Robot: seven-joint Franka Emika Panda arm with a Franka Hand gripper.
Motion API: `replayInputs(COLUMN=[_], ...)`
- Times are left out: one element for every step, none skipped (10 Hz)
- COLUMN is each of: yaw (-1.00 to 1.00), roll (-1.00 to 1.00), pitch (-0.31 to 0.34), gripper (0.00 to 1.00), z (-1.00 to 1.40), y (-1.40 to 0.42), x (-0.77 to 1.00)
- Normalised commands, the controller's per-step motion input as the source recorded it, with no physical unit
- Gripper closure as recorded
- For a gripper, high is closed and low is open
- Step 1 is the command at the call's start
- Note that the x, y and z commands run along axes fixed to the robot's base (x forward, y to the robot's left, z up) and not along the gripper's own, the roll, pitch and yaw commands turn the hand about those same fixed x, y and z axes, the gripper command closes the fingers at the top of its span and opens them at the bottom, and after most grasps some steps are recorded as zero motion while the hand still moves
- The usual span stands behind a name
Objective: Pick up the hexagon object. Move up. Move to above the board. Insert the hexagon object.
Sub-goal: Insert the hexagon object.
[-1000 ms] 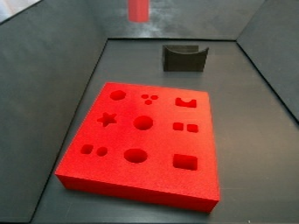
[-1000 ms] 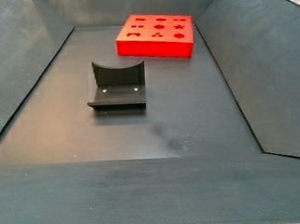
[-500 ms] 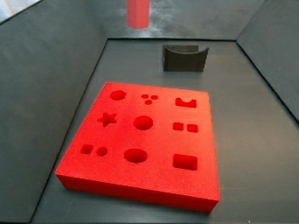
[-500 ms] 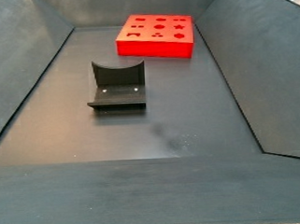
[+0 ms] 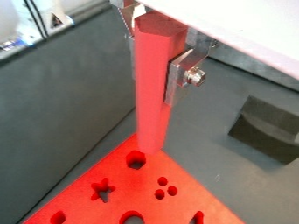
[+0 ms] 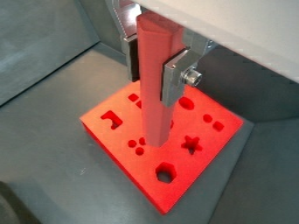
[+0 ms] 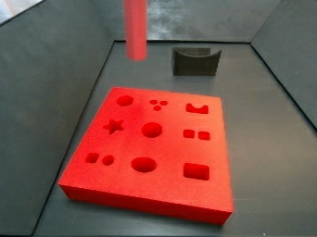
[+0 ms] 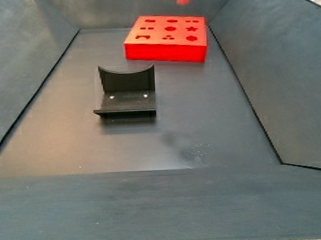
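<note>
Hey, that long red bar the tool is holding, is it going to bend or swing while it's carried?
The hexagon object hangs straight, so probably stiff. The tool clamps only near its upper end, so the long free length may pivot slightly. Its flat faces likely resist slipping in the pads.

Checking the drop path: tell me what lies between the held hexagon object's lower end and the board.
Nothing: in a side view the hexagon object, clamped in the gripper, hangs over the board with bare space beneath.

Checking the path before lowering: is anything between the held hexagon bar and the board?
Nothing visible. The gripper holds the hexagon object upright above the board; the fixture stands apart on the floor behind.
</note>
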Motion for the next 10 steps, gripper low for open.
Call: replayInputs(yaw=[-0.13,-0.11,0.00,0.09,0.11,0.04,0.00,0.00,0.00,0.00], roll=[0.00,0.00,0.02,0.14,0.20,0.16,0.01,0.00,-0.04,-0.03], pitch=[-0.354,-0.326,-0.316,-0.313,-0.230,-0.164,-0.110,-0.030,0.000,0.000], gripper=[1.00,1.00,1.00,1.00,1.00,1.00,1.00,1.00,1.00,1.00], z=[-0.55,-0.61,-0.64,-0.63,-0.58,-0.54,-0.39,-0.22,-0.18,-0.17], y=[0.00,0.00,0.15,0.00,0.00,0.00,0.00,0.00,0.00,-0.01], x=[-0.26,-0.31,-0.42,-0.43,-0.39,-0.27,-0.05,0.00,0.25,0.29])
